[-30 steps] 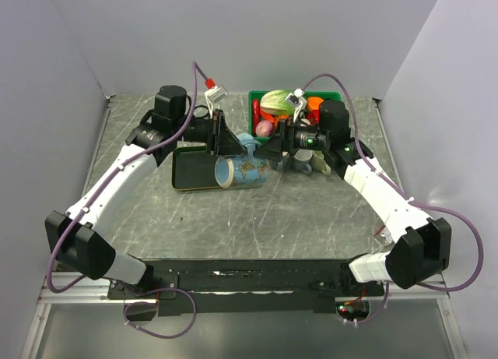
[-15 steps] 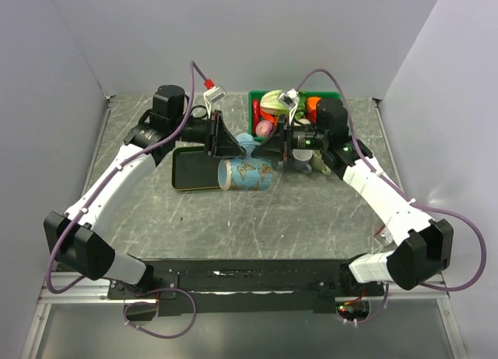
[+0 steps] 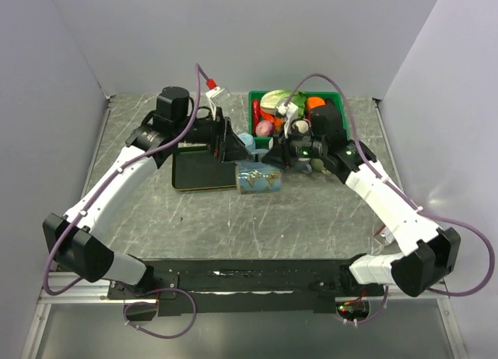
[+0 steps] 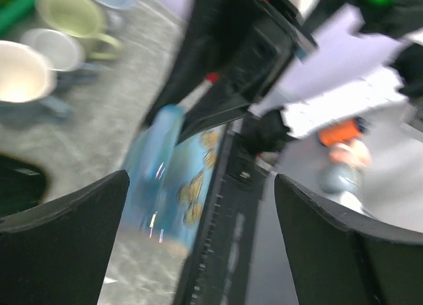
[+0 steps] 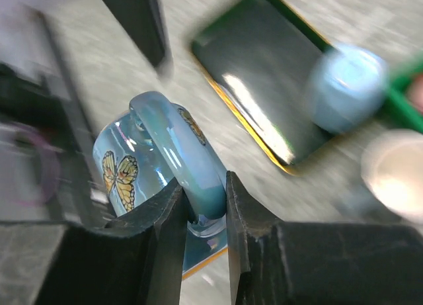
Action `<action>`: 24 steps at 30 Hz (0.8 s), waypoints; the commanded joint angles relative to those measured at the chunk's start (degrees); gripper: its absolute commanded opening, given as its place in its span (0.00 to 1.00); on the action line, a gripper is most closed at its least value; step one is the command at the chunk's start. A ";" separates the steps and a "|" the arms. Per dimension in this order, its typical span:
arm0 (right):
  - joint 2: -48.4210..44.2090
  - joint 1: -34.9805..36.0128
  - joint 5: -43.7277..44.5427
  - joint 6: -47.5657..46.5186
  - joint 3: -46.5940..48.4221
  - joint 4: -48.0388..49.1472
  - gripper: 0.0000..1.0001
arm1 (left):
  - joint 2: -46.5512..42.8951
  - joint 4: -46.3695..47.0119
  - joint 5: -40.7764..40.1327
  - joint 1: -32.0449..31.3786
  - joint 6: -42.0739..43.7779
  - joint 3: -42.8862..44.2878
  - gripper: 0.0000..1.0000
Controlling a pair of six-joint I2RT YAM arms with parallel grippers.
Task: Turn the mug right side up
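Note:
The mug [image 3: 258, 177] is light blue with yellow butterflies and is held on its side in the air, just right of the dark tray. My right gripper [image 5: 205, 212] is shut on the mug's handle [image 5: 188, 163], the two fingers pressing on either side of it. From above, that right gripper [image 3: 275, 156] reaches the mug from behind and the right. My left gripper [image 4: 201, 186] stands wide open, and the blurred mug [image 4: 165, 176] shows between and beyond its fingers without touching them. In the top view the left gripper [image 3: 232, 146] sits just behind the mug's left end.
A dark tray with a yellow rim [image 3: 194, 170] lies left of the mug. Behind stands a green bin [image 3: 254, 102] full of toys. A light blue cup [image 3: 246, 140], a grey mug [image 3: 305, 166] and other cups [image 4: 69, 14] stand close behind the grippers.
My left gripper has opened and let go of the mug. My right gripper has shut on the handle, and the mug has shifted right and nearer, off the tray's edge.

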 commanded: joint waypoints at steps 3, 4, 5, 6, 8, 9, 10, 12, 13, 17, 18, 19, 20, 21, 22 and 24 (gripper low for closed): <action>-7.17 0.61 21.64 -21.45 1.74 -11.59 0.00 | -7.92 0.31 -14.34 0.46 4.53 -0.05 0.96; -7.18 1.31 26.01 -23.05 1.74 -13.95 0.00 | -8.71 0.57 -15.31 0.63 4.53 -0.58 0.96; -7.18 1.84 27.88 -24.54 1.91 -15.10 0.00 | -9.42 1.01 -16.11 1.07 4.35 -1.19 0.96; -6.92 2.37 29.73 -27.17 1.91 -16.07 0.00 | -10.47 1.88 -17.85 1.34 4.18 -1.46 0.96; -6.65 4.30 36.23 -29.56 1.39 -18.27 0.00 | -11.44 2.77 -19.44 1.95 3.21 -2.16 0.96; -6.30 4.74 38.77 -31.57 1.13 -18.89 0.00 | -11.97 3.47 -20.67 2.04 2.95 -2.25 0.96; -6.04 5.27 40.97 -32.28 0.51 -19.50 0.00 | -12.06 3.56 -21.21 2.22 2.51 -2.34 0.96; -5.68 6.24 46.87 -34.83 -0.89 -19.60 0.00 | -11.98 3.56 -22.09 2.30 2.24 -2.17 0.96; -5.77 6.42 48.71 -35.88 -3.16 -19.16 0.00 | -11.89 3.48 -22.35 2.31 1.89 -2.08 0.96; -6.56 6.68 59.42 -43.25 -10.20 -13.72 0.00 | -11.36 3.47 -24.28 2.39 1.28 -1.55 0.96; -6.65 6.59 60.76 -44.67 -11.61 -12.58 0.00 | -11.18 3.74 -24.55 2.39 1.10 -1.64 0.96; -6.74 6.51 62.42 -46.08 -14.67 -11.00 0.00 | -11.18 4.09 -24.73 2.39 0.75 -1.81 0.96; -6.83 6.24 63.83 -47.66 -16.26 -9.42 0.00 | -11.01 4.61 -24.81 2.39 0.49 -1.90 0.96; -7.00 5.46 66.02 -50.63 -17.67 -6.53 0.00 | -10.75 4.97 -24.99 2.48 -0.12 -1.99 0.96; -7.00 5.02 66.48 -51.79 -19.86 -5.54 0.00 | -10.66 5.32 -25.43 2.48 -0.48 -2.17 0.96; -8.05 2.92 67.27 -54.60 -21.98 -1.52 0.00 | -10.39 6.11 -25.34 2.48 -1.36 -2.52 0.96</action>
